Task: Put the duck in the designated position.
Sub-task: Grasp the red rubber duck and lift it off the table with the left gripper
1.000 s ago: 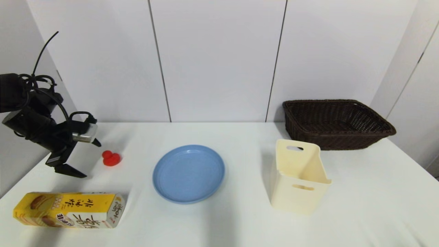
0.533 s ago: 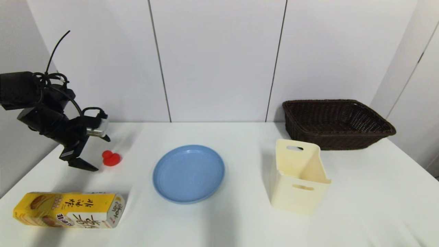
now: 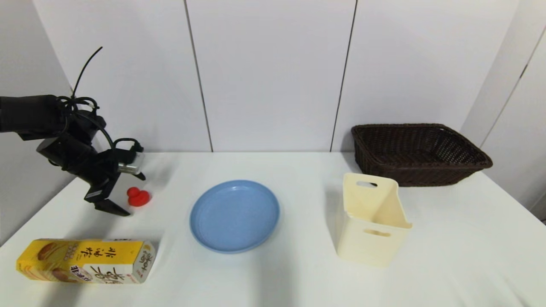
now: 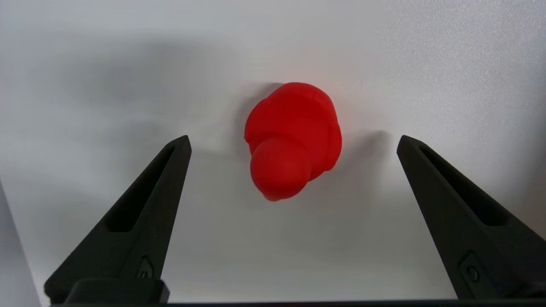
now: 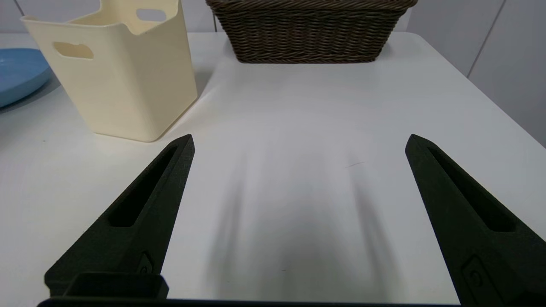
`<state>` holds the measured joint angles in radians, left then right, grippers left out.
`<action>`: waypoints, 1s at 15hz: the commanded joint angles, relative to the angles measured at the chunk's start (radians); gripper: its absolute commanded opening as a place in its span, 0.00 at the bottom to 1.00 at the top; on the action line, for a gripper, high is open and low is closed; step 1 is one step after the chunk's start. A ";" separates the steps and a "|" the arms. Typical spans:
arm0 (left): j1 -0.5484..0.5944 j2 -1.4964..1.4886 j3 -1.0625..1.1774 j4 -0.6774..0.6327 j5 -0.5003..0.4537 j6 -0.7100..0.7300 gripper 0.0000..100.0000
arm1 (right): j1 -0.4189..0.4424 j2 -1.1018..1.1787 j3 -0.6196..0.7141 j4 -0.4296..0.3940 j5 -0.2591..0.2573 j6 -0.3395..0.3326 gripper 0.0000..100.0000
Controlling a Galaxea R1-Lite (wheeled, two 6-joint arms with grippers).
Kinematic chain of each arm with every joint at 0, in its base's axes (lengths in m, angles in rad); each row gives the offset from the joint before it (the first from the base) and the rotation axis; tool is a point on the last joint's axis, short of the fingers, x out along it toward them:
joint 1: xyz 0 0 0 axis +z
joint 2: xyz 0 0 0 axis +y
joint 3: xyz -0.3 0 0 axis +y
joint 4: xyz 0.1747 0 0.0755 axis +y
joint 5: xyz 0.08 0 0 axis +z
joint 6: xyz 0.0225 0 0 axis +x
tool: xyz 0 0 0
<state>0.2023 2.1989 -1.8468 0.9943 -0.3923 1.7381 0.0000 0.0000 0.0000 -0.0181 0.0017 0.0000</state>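
Note:
The small red duck [image 3: 139,197] stands on the white table at the left, well left of the blue plate [image 3: 234,215]. My left gripper [image 3: 132,195] hovers over it, open, one finger on each side and neither touching. In the left wrist view the duck [image 4: 298,115] lies between the two spread fingertips [image 4: 177,153] of that gripper [image 4: 294,138]. My right gripper [image 5: 300,137] is open and holds nothing; it hangs low over bare table at the right, out of the head view.
A yellow biscuit box [image 3: 85,260] lies near the front left edge. A cream plastic bin [image 3: 371,221] stands right of the plate, with a dark wicker basket [image 3: 420,151] behind it. The left table edge runs close to the duck.
My left arm has moved right and slightly forward, bringing its open fingers from beside the duck to either side of it. The duck has not moved.

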 commanded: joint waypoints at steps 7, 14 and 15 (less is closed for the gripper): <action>-0.015 0.016 0.000 0.018 0.056 0.006 0.00 | 0.000 0.000 0.009 0.000 0.000 0.000 1.00; -0.017 0.059 -0.002 0.017 0.076 0.006 0.00 | 0.000 0.002 0.009 0.000 0.000 0.000 1.00; -0.017 0.068 -0.002 0.017 0.079 0.006 0.00 | 0.000 0.002 0.008 0.000 0.000 0.000 1.00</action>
<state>0.1855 2.2413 -1.8496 1.0040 -0.3189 1.7338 0.0000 0.0000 0.0000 -0.0177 0.0013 0.0000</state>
